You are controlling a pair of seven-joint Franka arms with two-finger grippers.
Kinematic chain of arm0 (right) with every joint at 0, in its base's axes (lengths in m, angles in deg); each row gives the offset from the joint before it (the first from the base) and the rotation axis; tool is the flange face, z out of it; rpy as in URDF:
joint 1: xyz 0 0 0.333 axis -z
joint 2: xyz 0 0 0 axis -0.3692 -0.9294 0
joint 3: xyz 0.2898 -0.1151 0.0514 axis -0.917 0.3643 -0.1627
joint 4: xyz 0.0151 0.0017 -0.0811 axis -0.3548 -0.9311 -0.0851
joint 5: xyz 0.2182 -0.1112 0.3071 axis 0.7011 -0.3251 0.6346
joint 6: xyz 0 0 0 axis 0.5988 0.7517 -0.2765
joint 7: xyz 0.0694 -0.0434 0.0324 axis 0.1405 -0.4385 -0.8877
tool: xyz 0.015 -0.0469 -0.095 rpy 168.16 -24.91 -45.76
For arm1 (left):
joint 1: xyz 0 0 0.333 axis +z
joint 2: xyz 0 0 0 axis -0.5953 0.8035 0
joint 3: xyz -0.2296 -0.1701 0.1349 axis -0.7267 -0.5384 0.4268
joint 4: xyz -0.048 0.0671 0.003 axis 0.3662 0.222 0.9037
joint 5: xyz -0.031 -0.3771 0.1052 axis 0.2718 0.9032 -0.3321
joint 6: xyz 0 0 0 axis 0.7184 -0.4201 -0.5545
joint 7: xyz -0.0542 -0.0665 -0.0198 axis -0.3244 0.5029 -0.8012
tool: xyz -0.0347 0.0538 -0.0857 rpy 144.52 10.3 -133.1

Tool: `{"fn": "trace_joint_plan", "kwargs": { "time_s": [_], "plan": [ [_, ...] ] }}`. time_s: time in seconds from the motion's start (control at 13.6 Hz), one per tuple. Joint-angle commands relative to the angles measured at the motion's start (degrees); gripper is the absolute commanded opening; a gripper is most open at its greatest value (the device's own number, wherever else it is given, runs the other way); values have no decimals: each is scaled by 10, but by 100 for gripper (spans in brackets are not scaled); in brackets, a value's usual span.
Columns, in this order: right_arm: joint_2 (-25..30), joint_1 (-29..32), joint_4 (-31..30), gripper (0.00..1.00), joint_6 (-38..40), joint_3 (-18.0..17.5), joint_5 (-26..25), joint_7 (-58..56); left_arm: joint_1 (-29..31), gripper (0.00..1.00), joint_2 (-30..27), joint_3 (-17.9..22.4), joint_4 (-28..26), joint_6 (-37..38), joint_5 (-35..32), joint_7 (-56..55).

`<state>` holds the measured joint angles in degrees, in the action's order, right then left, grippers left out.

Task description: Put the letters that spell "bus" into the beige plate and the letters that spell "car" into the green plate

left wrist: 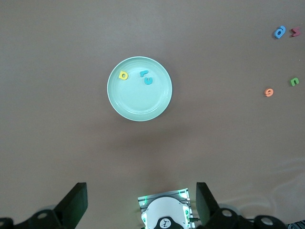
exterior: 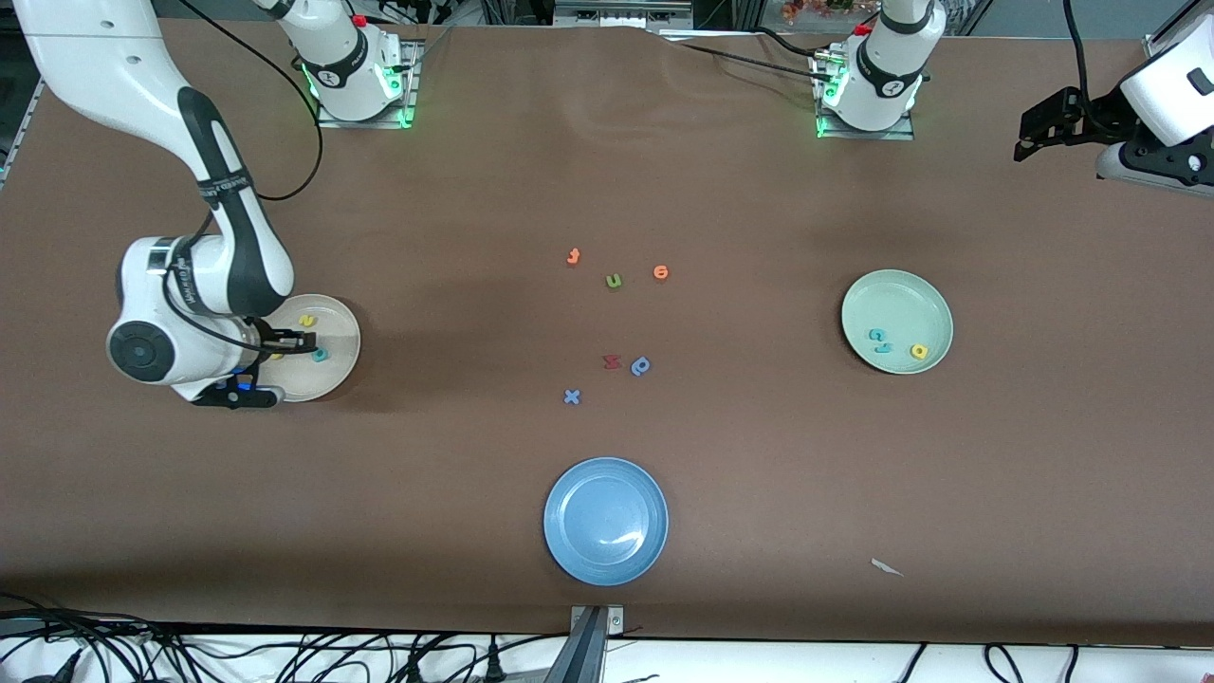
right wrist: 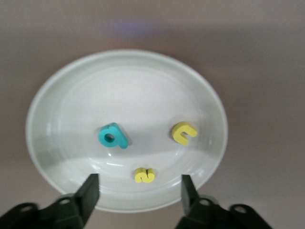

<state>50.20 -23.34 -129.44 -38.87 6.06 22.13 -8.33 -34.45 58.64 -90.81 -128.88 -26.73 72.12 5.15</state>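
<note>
Low in the front frame sits your blue plate (exterior: pixel 605 520). Mid-left, your right gripper (exterior: pixel 296 347) hangs jaws apart over the beige plate (exterior: pixel 343 327), where teal b (right wrist: pixel 113 136), yellow u (right wrist: pixel 183 132) and yellow s (right wrist: pixel 144 175) lie. Mid-right, the green plate (exterior: pixel 896 321) carries c (left wrist: pixel 148 80), r (left wrist: pixel 143 74), a (left wrist: pixel 123 75). Upper right, your left gripper (exterior: pixel 1043 128) waits spread wide.

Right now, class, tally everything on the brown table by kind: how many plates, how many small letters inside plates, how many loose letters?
Plates: 3, the beige plate, pale green plate, blue plate
Small letters in the beige plate: 3
Small letters in the pale green plate: 3
Loose letters on the table: 6
Total: 15
</note>
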Motion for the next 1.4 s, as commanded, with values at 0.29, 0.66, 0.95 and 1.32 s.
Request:
{"fn": "trace_joint_plan", "kwargs": {
  "time_s": [0.29, 0.66, 0.95, 1.32],
  "plan": [
    [23, -3, 236, 100, 178, -5, 9, -8, -2, 100, 13, 3, 16, 5, 2, 1],
    [32, -4, 308, 100, 219, -6, 20, -5, -1, 100, 13, 4, 15, 3, 2, 2],
    [49, -4, 305, 100, 228, -14, 19, -9, 0, 100, -2, 1, -6, -69, 12, 0],
    [90, -4, 240, 100, 196, -17, 30, 4, 3, 100, -119, 1, -162, -151, 23, -2]
  ]
}}
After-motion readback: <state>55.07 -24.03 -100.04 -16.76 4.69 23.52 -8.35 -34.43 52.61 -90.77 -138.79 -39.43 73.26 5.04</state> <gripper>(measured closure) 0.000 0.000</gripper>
